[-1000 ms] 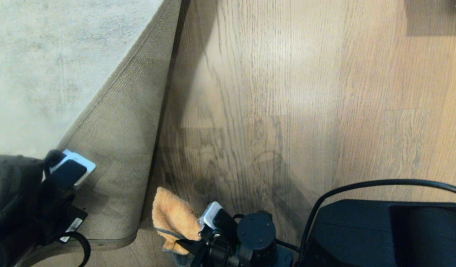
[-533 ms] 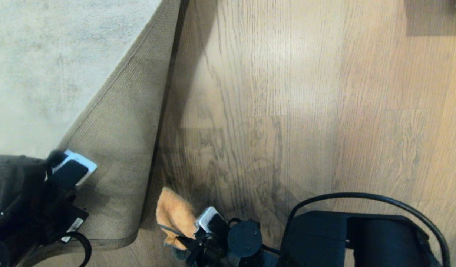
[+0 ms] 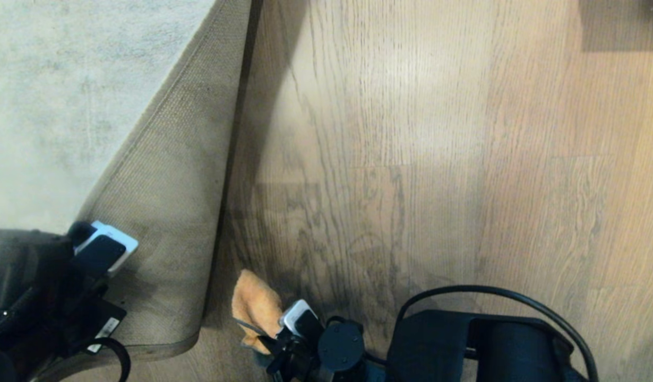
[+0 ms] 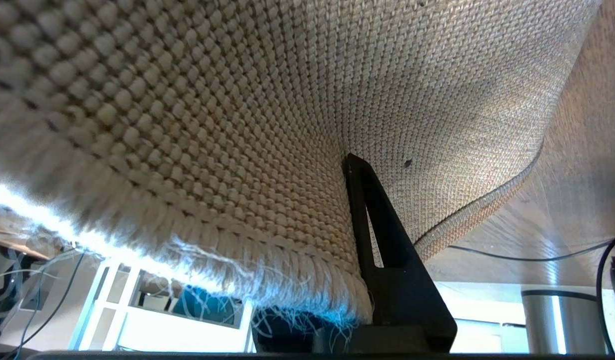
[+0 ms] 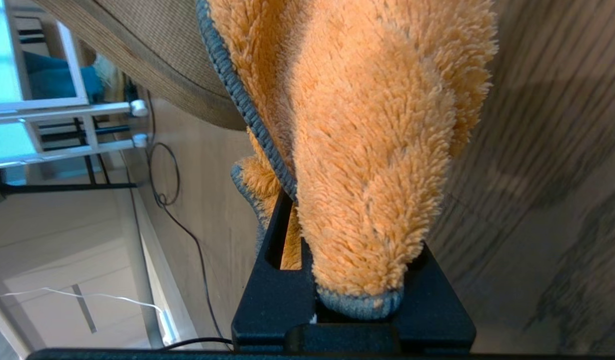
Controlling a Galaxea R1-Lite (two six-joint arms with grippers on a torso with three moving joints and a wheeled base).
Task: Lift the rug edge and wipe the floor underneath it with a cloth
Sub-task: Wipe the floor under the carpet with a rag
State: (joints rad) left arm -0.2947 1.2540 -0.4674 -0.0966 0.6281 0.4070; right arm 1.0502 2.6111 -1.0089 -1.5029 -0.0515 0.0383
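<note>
Wiping step: left gripper (image 3: 106,249) clamped on the folded-back rug edge (image 3: 167,212), right gripper (image 3: 284,331) pinching the cloth (image 3: 255,307) just beside the fold; press cloth flat to the floor (image 3: 411,159), sweep along the fold, keep the rug up

Fluffy cloth (image 5: 377,150), coarse-woven rug edge (image 4: 267,150), smooth wood floor (image 3: 411,132)

A broad stretch of bare floor (image 3: 411,132) was left open right of the folded-back rug edge (image 3: 172,212). Passage near the robot was narrowed by a looping black cable (image 3: 517,297).
</note>
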